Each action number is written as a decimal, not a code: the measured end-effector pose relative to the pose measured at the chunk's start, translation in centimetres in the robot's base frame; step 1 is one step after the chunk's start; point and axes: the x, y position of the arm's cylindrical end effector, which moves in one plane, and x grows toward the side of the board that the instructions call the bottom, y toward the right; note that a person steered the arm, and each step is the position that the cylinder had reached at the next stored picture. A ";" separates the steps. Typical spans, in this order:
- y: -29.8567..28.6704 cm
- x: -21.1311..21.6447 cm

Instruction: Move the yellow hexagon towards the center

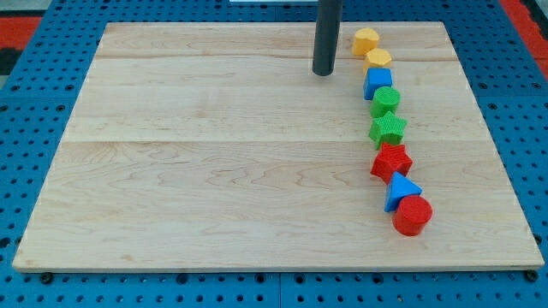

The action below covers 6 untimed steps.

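Starting at the view's bottom, you see a red cylinder (413, 215) touching a blue triangle (401, 190), then a red star (391, 161). Above: green star (388, 129), green block (385, 101) (shape unclear), blue block (378, 82), all in one touching column on the wooden board (214, 154), right of centre. Yellow hexagon (378, 58) sits atop that column, w/ a second yellow block (366, 40) just beyond, nr the top edge. My tip (323, 74) rests left of the hexagon, apart from it. No pincer on this rig: bare rod, holding nothing.
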 end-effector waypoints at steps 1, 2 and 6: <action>-0.4 1.7; -1.3 4.1; -5.1 -9.0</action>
